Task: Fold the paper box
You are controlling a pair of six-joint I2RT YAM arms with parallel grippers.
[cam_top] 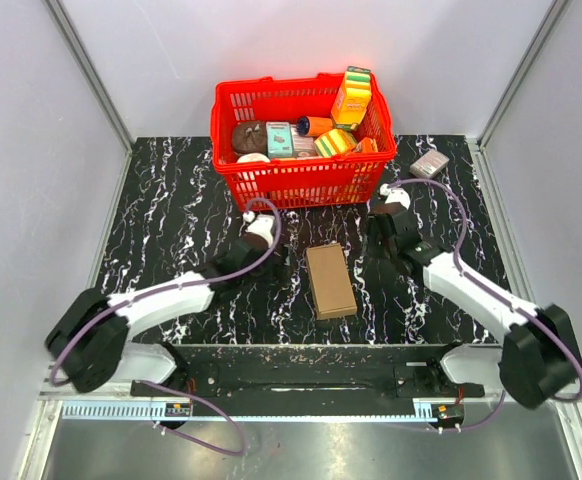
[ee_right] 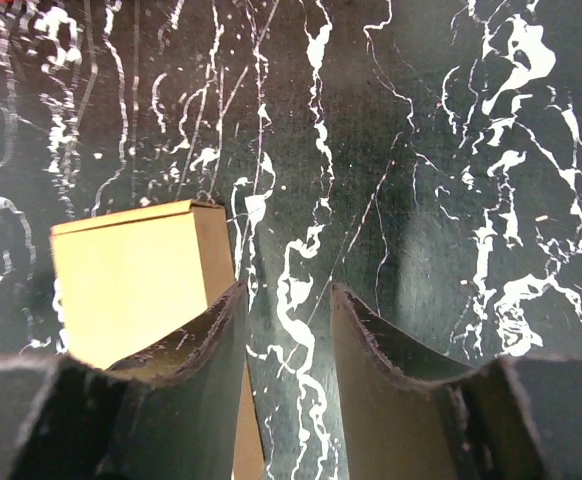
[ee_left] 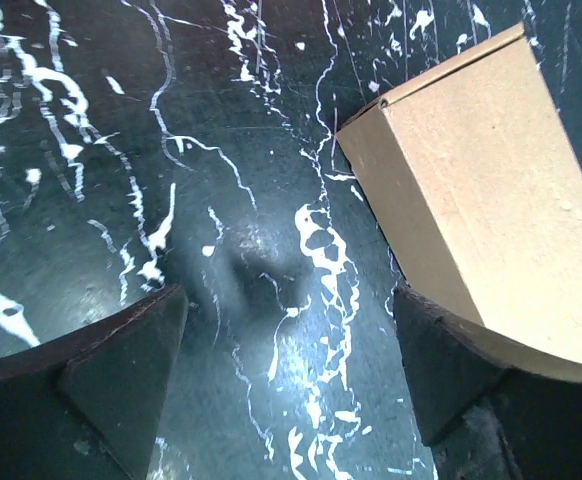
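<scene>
The paper box (cam_top: 330, 281) is a plain brown closed rectangular carton lying flat on the black marbled table between the two arms. It fills the upper right of the left wrist view (ee_left: 491, 180) and sits at the left in the right wrist view (ee_right: 136, 280). My left gripper (cam_top: 274, 262) is open and empty just left of the box; its jaws stand wide apart over bare table (ee_left: 286, 370). My right gripper (cam_top: 379, 240) is open and empty just right of the box's far end; its jaws stand a small gap apart over bare table (ee_right: 283, 330).
A red plastic basket (cam_top: 233, 172) with several colourful packages stands at the back centre. A small grey-pink box (cam_top: 430, 163) lies to its right. Grey walls close in the table on three sides.
</scene>
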